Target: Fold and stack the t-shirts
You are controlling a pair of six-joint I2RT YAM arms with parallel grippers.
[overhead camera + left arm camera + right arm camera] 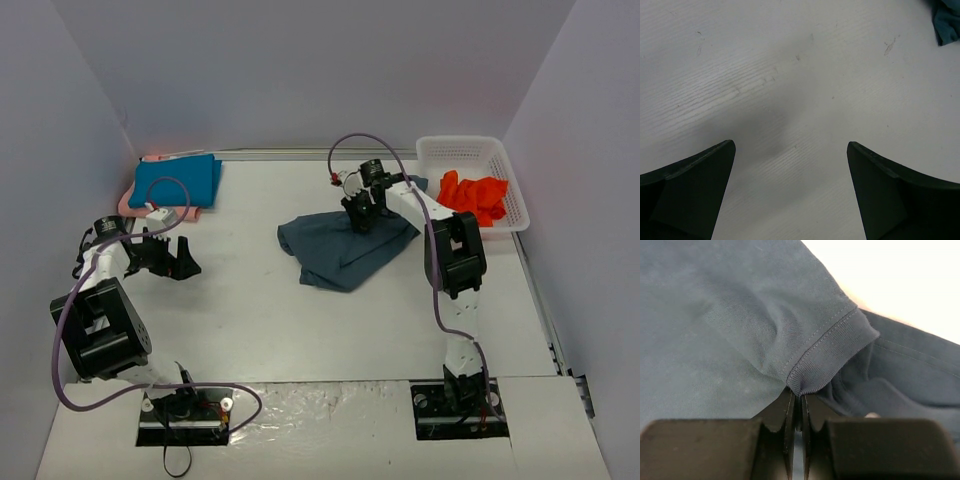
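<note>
A crumpled dark slate blue-grey t-shirt [335, 250] lies mid-table. My right gripper [361, 215] sits at its far edge, shut on what looks like a sleeve cuff [832, 352] of that shirt; its fingertips [789, 407] pinch the cloth. A folded teal-blue t-shirt [177, 181] rests on a pale pink one [128, 205] at the far left. An orange-red t-shirt [473, 194] is bunched in the basket. My left gripper [176, 262] hovers open over bare table, left of the dark shirt, whose corner [947, 22] shows in the left wrist view.
A white lattice basket [450, 152] stands at the far right against the back wall. White walls enclose the table on three sides. The right arm's cable [435, 260] loops above the table.
</note>
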